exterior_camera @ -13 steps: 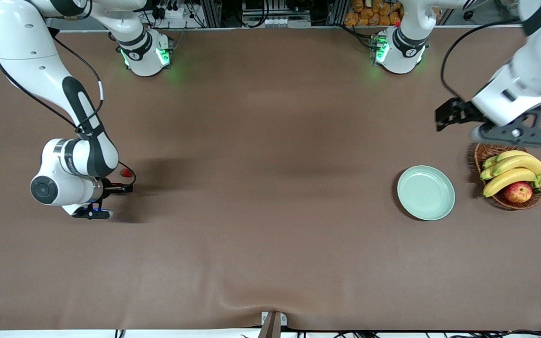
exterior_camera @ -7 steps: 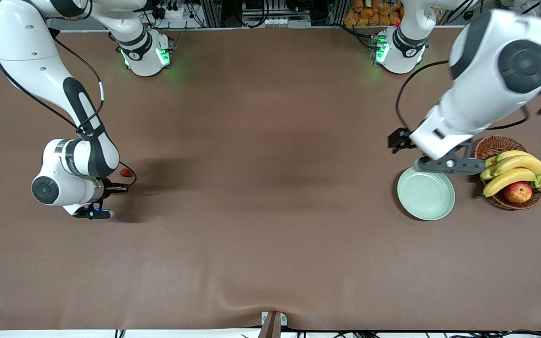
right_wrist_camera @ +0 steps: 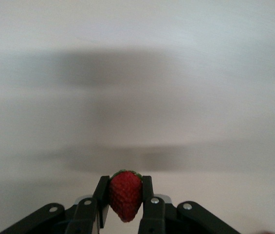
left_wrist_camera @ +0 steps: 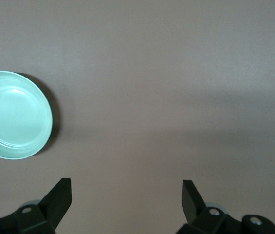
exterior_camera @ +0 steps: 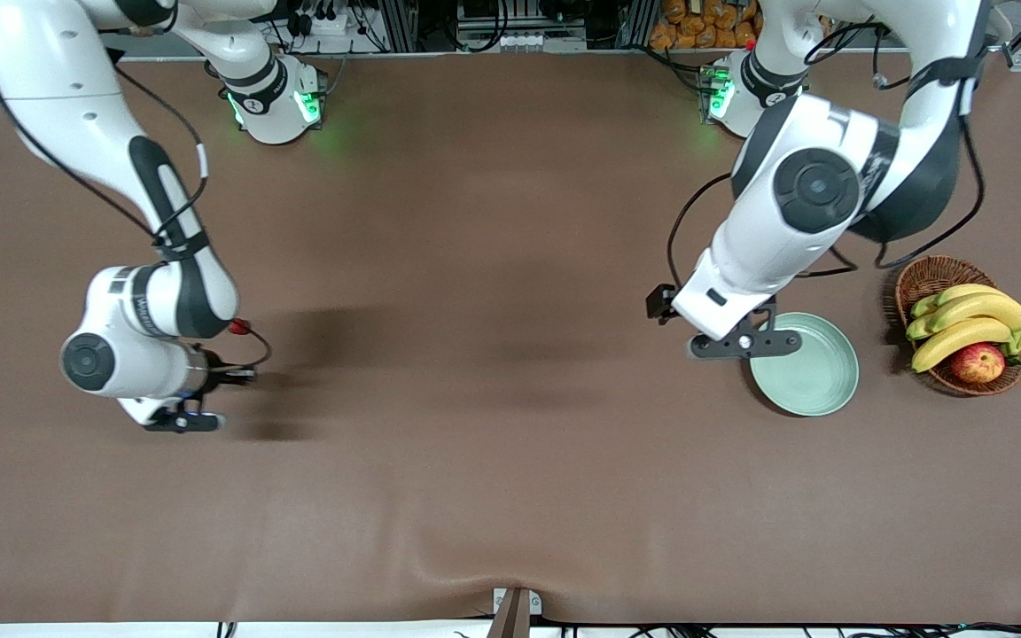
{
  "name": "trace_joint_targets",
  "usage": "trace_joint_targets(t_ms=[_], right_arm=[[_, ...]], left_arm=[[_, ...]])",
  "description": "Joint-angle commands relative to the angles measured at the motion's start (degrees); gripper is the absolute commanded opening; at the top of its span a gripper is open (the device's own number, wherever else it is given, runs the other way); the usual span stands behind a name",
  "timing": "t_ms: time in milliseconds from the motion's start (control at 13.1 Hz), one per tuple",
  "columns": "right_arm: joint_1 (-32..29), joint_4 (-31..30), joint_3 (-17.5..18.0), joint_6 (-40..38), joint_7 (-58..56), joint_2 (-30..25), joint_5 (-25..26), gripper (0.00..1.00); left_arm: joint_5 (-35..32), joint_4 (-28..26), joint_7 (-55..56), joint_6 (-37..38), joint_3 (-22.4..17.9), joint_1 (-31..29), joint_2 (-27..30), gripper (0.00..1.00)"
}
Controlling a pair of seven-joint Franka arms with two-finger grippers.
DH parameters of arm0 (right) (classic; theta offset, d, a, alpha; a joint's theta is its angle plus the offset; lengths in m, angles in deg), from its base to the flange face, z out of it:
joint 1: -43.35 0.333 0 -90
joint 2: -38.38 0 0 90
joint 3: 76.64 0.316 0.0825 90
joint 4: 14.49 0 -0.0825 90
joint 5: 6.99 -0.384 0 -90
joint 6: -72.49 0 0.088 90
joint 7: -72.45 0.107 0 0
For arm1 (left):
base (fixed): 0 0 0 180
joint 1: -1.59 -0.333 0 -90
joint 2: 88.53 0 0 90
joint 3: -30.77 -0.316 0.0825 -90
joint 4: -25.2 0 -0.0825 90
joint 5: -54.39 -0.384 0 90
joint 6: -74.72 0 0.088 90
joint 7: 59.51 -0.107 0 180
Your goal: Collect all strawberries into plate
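Right arm: comes from its base at the tabletop's robot-side edge, bends down at the elbow, wrist low over the tabletop toward the right arm's end. Right gripper point(right_wrist_camera: 125, 207) low there, fingers point(right_wrist_camera: 101, 197) clamped on a strawberry point(right_wrist_camera: 125, 194), leafy cap pointing away from the wrist.

Left arm: reaches from its base out over the tabletop toward the left arm's end, forearm angled down, wrist turned so the gripper points downward. Left gripper point(left_wrist_camera: 126, 199) up in the air over bare tabletop just beside a plate's rim, fingers point(left_wrist_camera: 62, 195) spread wide, nothing between them.
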Motion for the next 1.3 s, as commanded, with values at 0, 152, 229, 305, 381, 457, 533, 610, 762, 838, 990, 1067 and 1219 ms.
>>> trace_joint_targets(t_ms=[0,152,229,305,381,457,533,610,762,838,990,1067,1219], right_arm=[[10.1,0.8,-0.4,-0.1,3.2,-0.4,-14.5,0.0],[17.4,1.0,-0.4,0.0,3.2,0.6,-24.7,0.0],[20.4,1.1,-0.4,0.0,3.3,1.4,-30.0,0.01],[23.1,1.2,-0.4,0.0,3.2,2.1,-35.7,0.02],[25.4,1.5,-0.5,0.0,3.1,2.9,-41.3,0.05],[28.1,1.6,-0.5,0.1,3.0,3.6,-44.3,0.05],[30.0,2.8,-0.5,1.5,3.1,4.8,-45.0,0.08],[31.7,3.6,-0.5,3.9,3.2,5.8,-45.2,0.08],[34.4,4.4,-0.5,7.8,3.4,7.4,-45.2,0.09],[35.2,4.8,-0.5,8.9,4.1,8.0,-45.2,0.14],[35.2,5.0,-0.5,9.4,4.8,8.1,-45.1,0.67],[34.7,4.9,-0.5,9.3,4.6,8.0,-44.9,0.85],[34.1,4.8,-0.8,9.1,4.1,7.8,-44.5,0.97]], left_arm=[[2.3,1.4,4.1,-0.7,-0.3,1.5,-1.8,1.0],[2.6,1.4,5.5,-1.0,-0.3,1.6,-2.2,1.0],[2.6,1.2,5.4,-1.0,-0.3,1.5,-2.2,1.0],[2.6,0.9,5.5,-0.9,-0.3,1.3,-2.2,1.0],[2.7,0.5,5.5,-0.8,-0.3,1.2,-2.2,1.0],[2.7,0.1,5.6,-0.5,-0.3,1.2,-2.2,1.0],[2.7,-1.1,5.7,-0.5,-0.4,1.0,-2.1,1.0],[2.7,-2.1,5.7,-0.5,-0.4,0.6,-1.7,1.0],[2.1,-5.3,5.6,-0.8,-0.4,0.1,-0.9,1.0],[2.0,-7.7,5.6,-2.0,-0.4,-0.2,-0.5,1.0],[2.1,-12.9,5.8,-6.2,-0.4,-0.8,0.7,1.0],[2.1,-16.2,6.6,-9.7,-0.4,-0.9,1.4,1.0],[2.1,-19.8,10.8,-14.3,-0.3,-0.7,2.0,1.0]])
